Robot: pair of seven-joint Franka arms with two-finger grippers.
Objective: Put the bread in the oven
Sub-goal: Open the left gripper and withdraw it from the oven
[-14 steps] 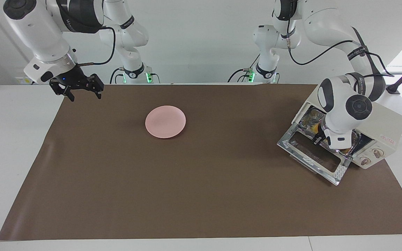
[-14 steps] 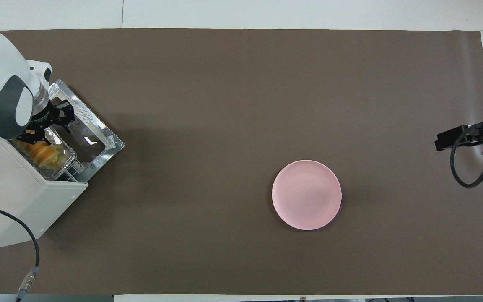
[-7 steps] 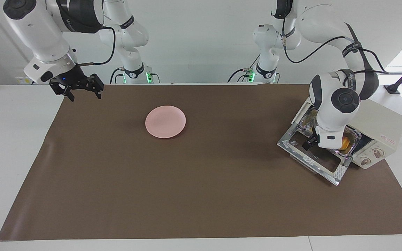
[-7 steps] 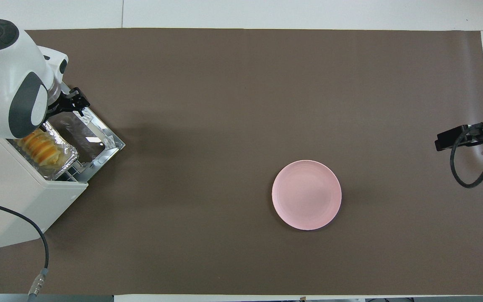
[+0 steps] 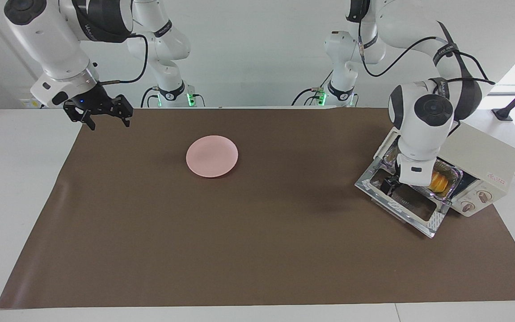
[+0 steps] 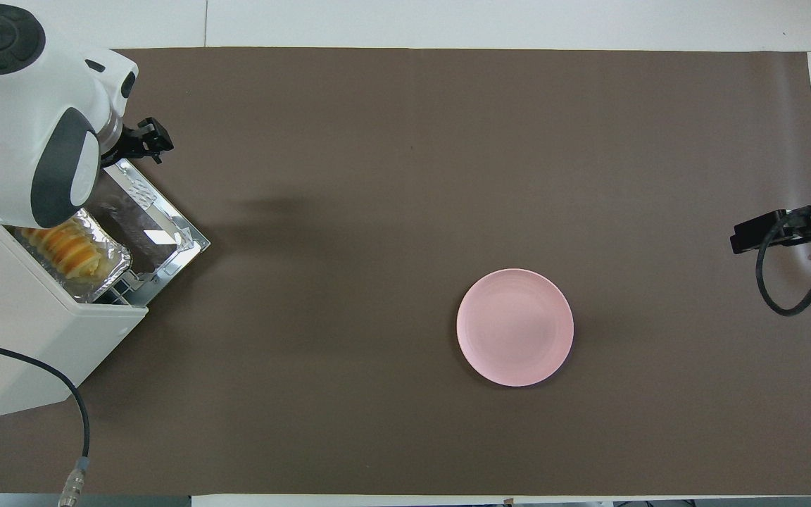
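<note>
We see the bread (image 6: pixel 67 248) lying in the foil tray (image 6: pixel 113 271) at the mouth of the oven (image 5: pixel 485 163), so it is delivered but sits shallow. The drop-down door (image 5: pixel 407 203) lies flat on the brown mat (image 5: pixel 257 250), probably left open for access. The left gripper (image 5: pixel 390 186) hangs over that door, jaws wide, holding nothing, so the bread is released. The right gripper (image 5: pixel 105 114) waits over the mat's edge at its own end, open and empty, out of the way. A pink plate (image 5: pixel 212 156) sits bare mid-mat.
</note>
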